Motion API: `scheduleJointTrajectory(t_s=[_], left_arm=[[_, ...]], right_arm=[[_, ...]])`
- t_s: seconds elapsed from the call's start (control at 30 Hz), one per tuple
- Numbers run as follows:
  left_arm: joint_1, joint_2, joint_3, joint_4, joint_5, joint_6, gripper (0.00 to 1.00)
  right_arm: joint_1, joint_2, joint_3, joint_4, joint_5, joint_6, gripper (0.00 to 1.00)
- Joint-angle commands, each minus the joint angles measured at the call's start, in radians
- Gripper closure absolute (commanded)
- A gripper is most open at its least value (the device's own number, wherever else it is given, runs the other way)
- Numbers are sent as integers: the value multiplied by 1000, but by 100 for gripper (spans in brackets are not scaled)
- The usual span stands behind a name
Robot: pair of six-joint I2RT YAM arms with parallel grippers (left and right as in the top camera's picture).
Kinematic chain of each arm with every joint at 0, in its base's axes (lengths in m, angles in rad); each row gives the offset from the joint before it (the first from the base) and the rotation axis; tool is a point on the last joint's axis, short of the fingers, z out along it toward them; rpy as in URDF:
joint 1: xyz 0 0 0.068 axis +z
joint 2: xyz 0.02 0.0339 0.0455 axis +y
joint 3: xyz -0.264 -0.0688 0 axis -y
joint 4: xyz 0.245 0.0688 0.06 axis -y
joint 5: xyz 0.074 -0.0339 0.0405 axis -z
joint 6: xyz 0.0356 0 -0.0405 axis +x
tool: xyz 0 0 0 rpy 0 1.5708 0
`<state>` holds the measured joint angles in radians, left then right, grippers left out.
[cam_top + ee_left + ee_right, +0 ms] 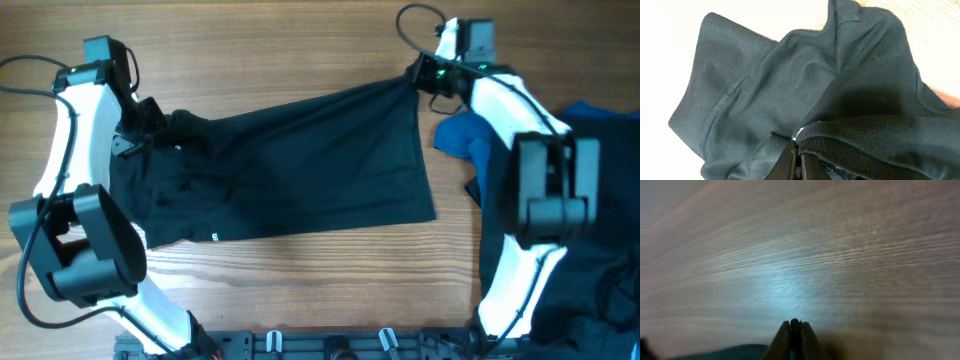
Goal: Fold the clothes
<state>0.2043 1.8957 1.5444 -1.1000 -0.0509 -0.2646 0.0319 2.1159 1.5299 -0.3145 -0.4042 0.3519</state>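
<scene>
The black short-sleeved shirt (290, 165) lies stretched across the table, its white hem print (215, 237) near the front edge. My left gripper (140, 125) is shut on the shirt's left end near the collar; in the left wrist view the fingers (799, 160) pinch dark ribbed fabric (790, 80). My right gripper (425, 75) is shut on the shirt's far right corner and holds it up. In the right wrist view its fingertips (794, 330) pinch a thin strip of black cloth over the wood.
A pile of other clothes, blue (465, 135) and dark (610, 200), lies at the right side of the table beside the right arm. Bare wood (300, 50) lies behind and in front of the shirt.
</scene>
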Motion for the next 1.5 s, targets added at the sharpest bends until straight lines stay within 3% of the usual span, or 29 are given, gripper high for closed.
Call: scheduleJointTrajectory(t_s=[0.0,0.53,0.87,0.93,1.0,1.1,1.13,1.17,1.23,1.3,1.37,1.47], left_arm=[[4,-63,15,-32,1,24,96],[117,-63,11,-241,9,22,96],[127,-63,-125,-196,-40,22,96],[142,-63,-125,-211,-40,21,96],[156,-63,-125,-217,-40,22,95],[169,-63,-125,-215,-39,21,82],[170,-63,-125,-213,-39,21,76],[170,-63,-125,-213,-31,21,59],[170,-63,-125,-213,-10,21,54],[170,-63,-125,-209,-9,21,54],[170,-63,-125,-187,32,23,61],[163,-63,-125,-166,136,71,62]], right_arm=[[-6,-95,5,-91,-22,-68,96],[-5,-100,4,-629,102,-196,95],[8,-100,1,-749,102,-248,95],[8,-100,1,-763,103,-248,82],[8,-100,1,-763,111,-246,57],[7,-100,1,-759,143,-244,43],[6,-100,0,-752,151,-245,41],[2,-98,0,-740,151,-244,39],[-6,-93,0,-712,150,-244,39],[-12,-85,-1,-701,150,-245,40],[-14,-63,-4,-702,150,-247,40],[-16,-24,-26,-692,135,-250,35]])
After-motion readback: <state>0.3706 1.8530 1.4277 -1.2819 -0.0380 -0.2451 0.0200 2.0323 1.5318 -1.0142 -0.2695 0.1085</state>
